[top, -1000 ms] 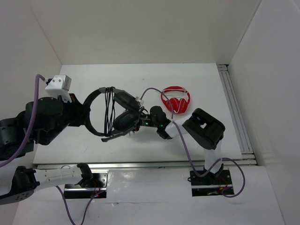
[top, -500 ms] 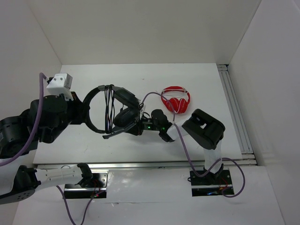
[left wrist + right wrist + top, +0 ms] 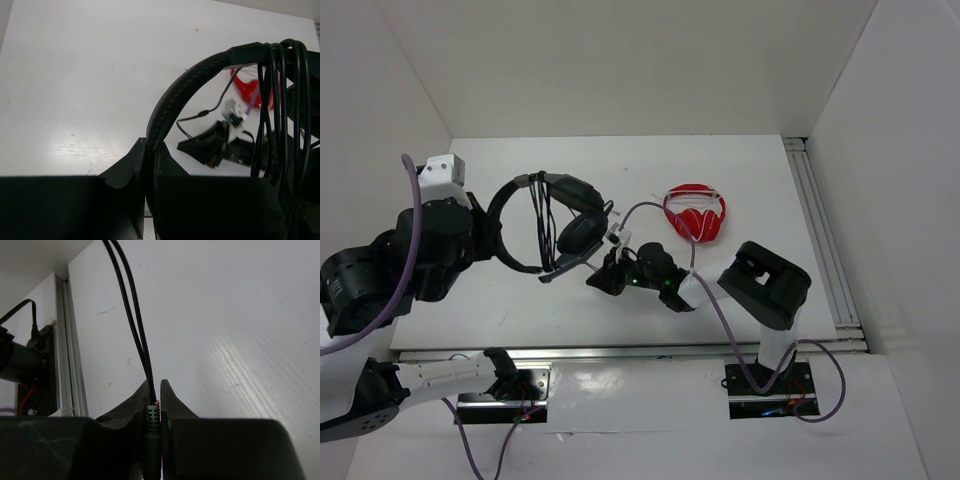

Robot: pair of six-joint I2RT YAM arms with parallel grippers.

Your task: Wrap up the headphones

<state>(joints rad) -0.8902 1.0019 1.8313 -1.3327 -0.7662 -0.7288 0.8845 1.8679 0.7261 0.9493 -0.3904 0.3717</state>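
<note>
The black headphones (image 3: pixel 535 222) hang above the table, with the cable wound in several loops across the headband (image 3: pixel 542 205). My left gripper (image 3: pixel 492 235) is shut on the headband's left part; the left wrist view shows the padded headband (image 3: pixel 185 85) running into my gripper (image 3: pixel 149 150) and the cable loops (image 3: pixel 280 100) at the right. My right gripper (image 3: pixel 597 282) sits low, just right of and below the earcup (image 3: pixel 578 235). In the right wrist view it (image 3: pixel 155 387) is shut on the cable's green plug (image 3: pixel 152 420), with two cable strands (image 3: pixel 132 315) rising from it.
The red headphones (image 3: pixel 695 215) lie on the table behind the right arm and also show in the left wrist view (image 3: pixel 250 92). An aluminium rail (image 3: pixel 820 230) runs along the table's right edge. White walls close the back and both sides.
My left gripper has carried the headphones to the left and towards the back. My right gripper has moved slightly nearer, coming away from the earcup with the plug.
</note>
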